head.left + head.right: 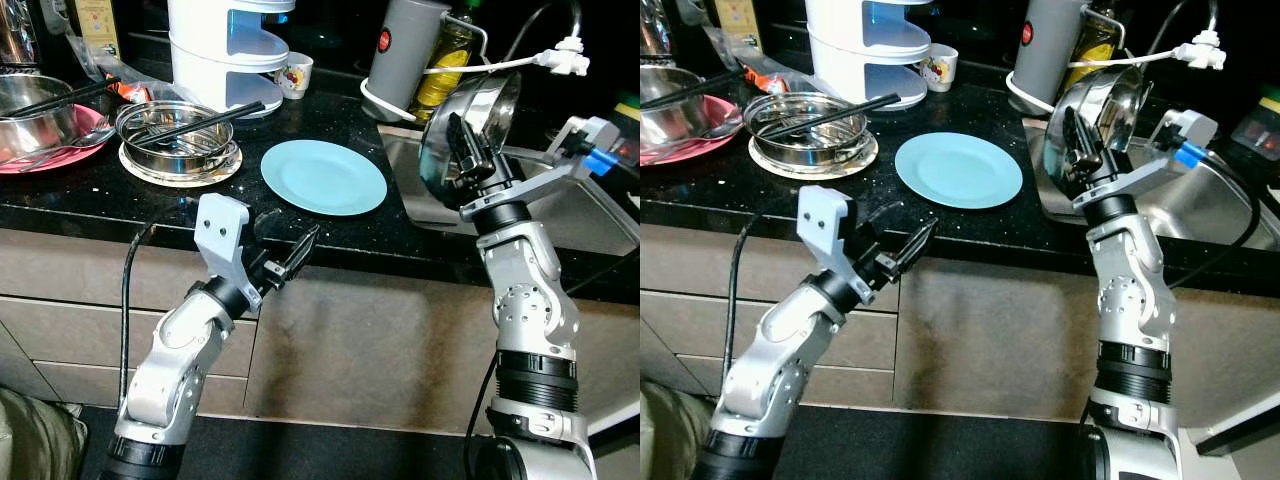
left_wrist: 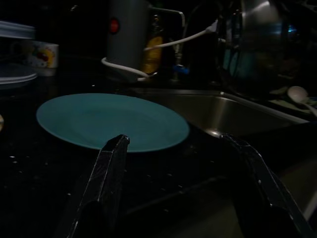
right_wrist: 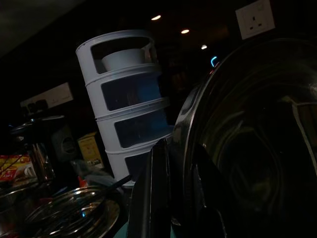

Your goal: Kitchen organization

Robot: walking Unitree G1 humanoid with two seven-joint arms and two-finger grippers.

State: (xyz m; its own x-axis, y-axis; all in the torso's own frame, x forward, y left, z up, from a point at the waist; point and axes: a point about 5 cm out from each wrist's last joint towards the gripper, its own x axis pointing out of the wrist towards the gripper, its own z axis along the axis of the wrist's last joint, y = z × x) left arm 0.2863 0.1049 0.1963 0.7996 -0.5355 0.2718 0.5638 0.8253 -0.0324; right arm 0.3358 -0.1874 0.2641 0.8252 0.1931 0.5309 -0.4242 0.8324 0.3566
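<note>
right gripper [image 1: 468, 148]: clamped on rim of steel bowl [image 1: 470, 125], bowl tilted on edge above sink [image 1: 560, 205] | left gripper [image 1: 290, 258]: fingers spread, empty, at worktop [image 1: 60, 200] front edge, just short of blue plate [image 1: 323, 176] lying flat on worktop
</note>
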